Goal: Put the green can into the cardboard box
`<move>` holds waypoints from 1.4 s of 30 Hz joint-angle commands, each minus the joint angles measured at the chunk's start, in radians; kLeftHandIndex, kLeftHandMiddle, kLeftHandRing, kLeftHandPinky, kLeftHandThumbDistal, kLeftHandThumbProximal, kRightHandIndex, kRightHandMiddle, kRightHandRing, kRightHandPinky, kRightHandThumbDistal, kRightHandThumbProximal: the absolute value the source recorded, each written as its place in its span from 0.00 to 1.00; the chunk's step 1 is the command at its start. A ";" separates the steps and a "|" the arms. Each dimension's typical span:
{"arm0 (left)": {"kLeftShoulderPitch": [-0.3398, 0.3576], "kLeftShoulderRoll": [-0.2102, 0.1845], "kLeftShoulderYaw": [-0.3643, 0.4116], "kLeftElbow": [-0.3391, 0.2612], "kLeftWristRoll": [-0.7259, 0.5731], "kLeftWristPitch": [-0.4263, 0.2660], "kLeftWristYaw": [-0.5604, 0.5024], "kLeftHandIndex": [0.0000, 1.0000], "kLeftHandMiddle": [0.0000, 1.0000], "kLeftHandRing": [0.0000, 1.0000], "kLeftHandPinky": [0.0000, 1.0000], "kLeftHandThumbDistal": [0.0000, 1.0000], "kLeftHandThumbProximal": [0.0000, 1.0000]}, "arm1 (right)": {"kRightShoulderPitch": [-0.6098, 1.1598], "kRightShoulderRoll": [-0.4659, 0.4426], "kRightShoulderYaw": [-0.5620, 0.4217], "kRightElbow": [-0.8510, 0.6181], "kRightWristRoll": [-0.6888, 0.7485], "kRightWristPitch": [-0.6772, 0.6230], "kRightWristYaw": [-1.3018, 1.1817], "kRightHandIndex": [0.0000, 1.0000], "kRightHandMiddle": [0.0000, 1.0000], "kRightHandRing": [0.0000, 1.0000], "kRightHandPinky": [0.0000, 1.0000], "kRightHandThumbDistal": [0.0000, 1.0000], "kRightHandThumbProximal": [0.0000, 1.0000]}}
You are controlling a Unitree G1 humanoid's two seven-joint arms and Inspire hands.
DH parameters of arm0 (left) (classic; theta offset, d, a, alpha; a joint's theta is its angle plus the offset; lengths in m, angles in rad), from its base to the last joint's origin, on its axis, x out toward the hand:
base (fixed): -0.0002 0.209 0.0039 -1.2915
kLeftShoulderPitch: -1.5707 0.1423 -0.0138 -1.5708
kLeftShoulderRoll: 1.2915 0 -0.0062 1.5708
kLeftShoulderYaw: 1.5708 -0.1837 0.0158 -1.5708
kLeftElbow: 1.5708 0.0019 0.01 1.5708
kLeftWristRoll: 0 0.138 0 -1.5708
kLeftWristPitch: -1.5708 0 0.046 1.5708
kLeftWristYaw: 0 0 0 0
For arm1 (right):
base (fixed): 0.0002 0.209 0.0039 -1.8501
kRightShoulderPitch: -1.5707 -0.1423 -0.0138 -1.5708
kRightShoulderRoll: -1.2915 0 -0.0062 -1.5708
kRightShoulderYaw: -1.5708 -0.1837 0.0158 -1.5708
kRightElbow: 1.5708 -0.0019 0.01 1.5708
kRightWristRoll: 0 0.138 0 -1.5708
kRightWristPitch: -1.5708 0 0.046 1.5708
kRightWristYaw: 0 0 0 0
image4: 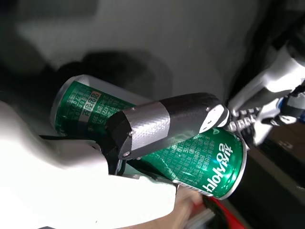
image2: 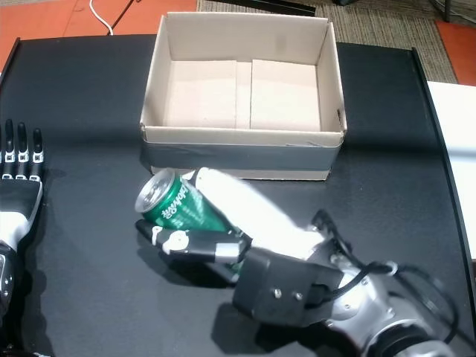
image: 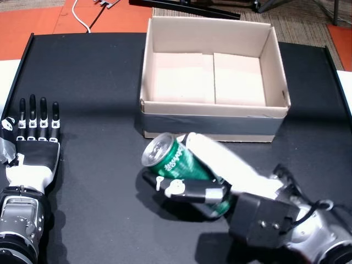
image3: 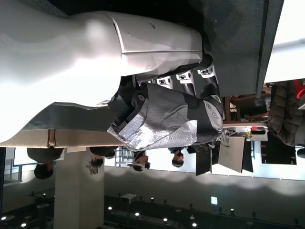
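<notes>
The green can point(image: 177, 161) point(image2: 181, 210) lies tilted, top end toward the left, in my right hand point(image: 206, 173) point(image2: 223, 227), which is shut on it just in front of the cardboard box point(image: 214, 113) point(image2: 242, 152). The right wrist view shows the thumb point(image4: 162, 124) pressed across the can point(image4: 190, 162). The box stands open and empty at the table's far middle. My left hand point(image: 34, 140) point(image2: 18, 182) hovers above the black table at the left, fingers straight and apart, holding nothing. It fills part of the left wrist view point(image3: 157, 105).
The black table point(image: 93, 88) has raised rims at its left and right sides. Orange floor and a white cable point(image: 82, 19) lie beyond the far edge. White surfaces flank the table on both sides.
</notes>
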 commanded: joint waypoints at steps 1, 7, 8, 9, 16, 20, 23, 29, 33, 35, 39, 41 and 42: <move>0.052 -0.018 -0.008 0.033 0.016 0.003 0.057 0.55 0.55 0.65 0.76 0.00 0.49 | -0.062 -0.036 0.031 -0.046 -0.056 -0.047 -0.112 0.00 0.08 0.14 0.17 0.24 0.62; 0.048 -0.020 -0.012 0.034 0.018 0.001 0.062 0.54 0.54 0.65 0.74 0.00 0.51 | -0.150 -0.119 0.043 -0.134 -0.133 -0.129 -0.310 0.00 0.17 0.39 0.12 0.32 0.64; 0.047 -0.020 -0.012 0.034 0.018 0.001 0.063 0.54 0.54 0.64 0.74 0.00 0.51 | -0.161 -0.128 0.039 -0.142 -0.133 -0.141 -0.327 0.00 0.16 0.38 0.13 0.31 0.64; 0.044 -0.020 -0.011 0.034 0.016 0.002 0.068 0.55 0.55 0.64 0.74 0.00 0.51 | -0.171 -0.137 0.035 -0.152 -0.134 -0.152 -0.349 0.00 0.14 0.36 0.17 0.28 0.61; 0.036 -0.023 -0.013 0.035 0.017 -0.001 0.081 0.56 0.55 0.65 0.77 0.00 0.52 | -0.221 -0.168 0.021 -0.191 -0.159 -0.139 -0.482 0.00 0.07 0.30 0.12 0.33 0.64; 0.034 -0.022 -0.017 0.035 0.020 0.000 0.075 0.59 0.58 0.68 0.81 0.00 0.58 | -0.244 -0.177 0.023 -0.209 -0.201 -0.117 -0.593 0.00 0.07 0.32 0.15 0.25 0.57; 0.031 -0.021 -0.020 0.035 0.022 0.001 0.082 0.58 0.57 0.68 0.82 0.00 0.60 | -0.273 -0.184 0.040 -0.230 -0.295 -0.053 -0.798 0.00 0.06 0.32 0.08 0.31 0.54; 0.033 -0.020 -0.020 0.037 0.019 0.004 0.079 0.55 0.55 0.66 0.78 0.00 0.56 | -0.409 -0.182 0.134 -0.158 -0.469 0.098 -1.194 0.00 0.00 0.21 0.13 0.17 0.54; 0.030 -0.024 -0.024 0.036 0.021 -0.001 0.082 0.56 0.55 0.67 0.79 0.00 0.53 | -0.534 -0.178 0.219 -0.057 -0.545 0.198 -1.347 0.00 0.00 0.18 0.12 0.18 0.58; 0.029 -0.025 -0.019 0.037 0.014 0.002 0.081 0.55 0.55 0.66 0.79 0.00 0.52 | -0.586 -0.171 0.242 -0.013 -0.546 0.221 -1.359 0.00 0.00 0.15 0.13 0.23 0.57; 0.031 -0.027 -0.011 0.038 0.009 0.007 0.071 0.54 0.53 0.66 0.80 0.00 0.49 | -0.646 -0.148 0.233 0.046 -0.497 0.274 -1.289 0.00 0.00 0.10 0.10 0.19 0.59; 0.030 -0.028 -0.012 0.037 0.014 0.004 0.075 0.55 0.54 0.66 0.79 0.00 0.50 | -0.659 -0.137 0.223 0.063 -0.466 0.284 -1.238 0.00 0.00 0.09 0.09 0.10 0.68; 0.030 -0.028 -0.012 0.037 0.014 0.003 0.075 0.55 0.55 0.66 0.79 0.00 0.50 | -0.662 -0.132 0.216 0.069 -0.449 0.284 -1.209 0.00 0.00 0.10 0.08 0.09 0.69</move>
